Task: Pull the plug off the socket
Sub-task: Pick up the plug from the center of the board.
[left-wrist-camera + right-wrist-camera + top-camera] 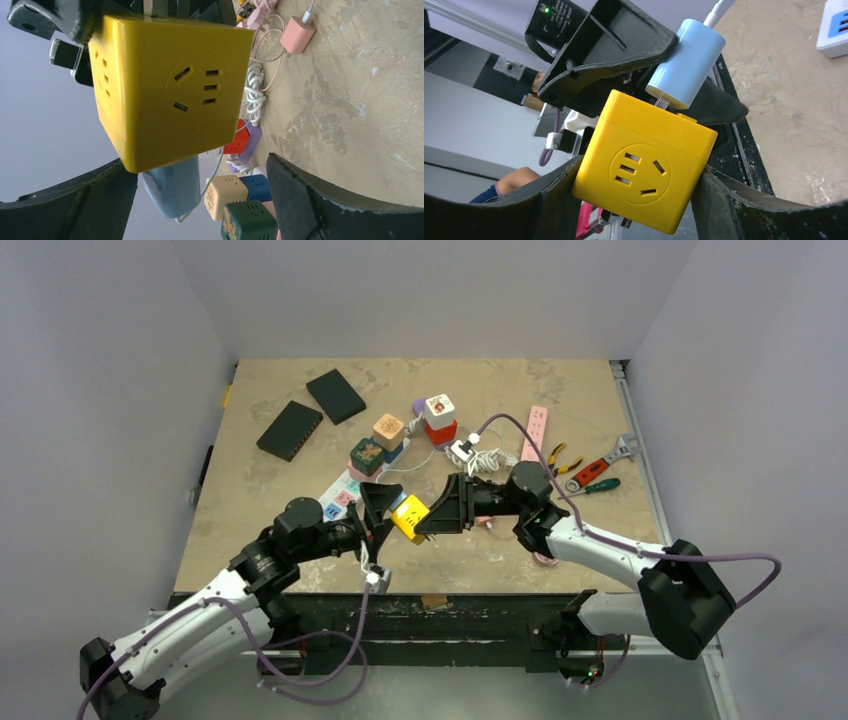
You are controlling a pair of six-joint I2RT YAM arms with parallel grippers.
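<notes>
A yellow cube socket [410, 517] [170, 85] [644, 165] is held above the table's front part. My right gripper [440, 508] [640, 167] is shut on its two sides. A light-blue plug [686, 62] [172, 187] with a white cable sticks out of one face; a short length of its prongs shows between plug and cube. My left gripper [385, 508] [200, 162] is open and straddles the plug. One finger [100, 200] lies against the plug; the other [300, 200] stands apart from it.
Behind stand green [366, 455], tan [388, 430] and white-on-red [439, 418] cube sockets with a coiled white cable [480, 458]. A pink power strip [535, 433], pliers and a wrench [600, 465] lie back right. Two black boxes [290, 430] lie back left.
</notes>
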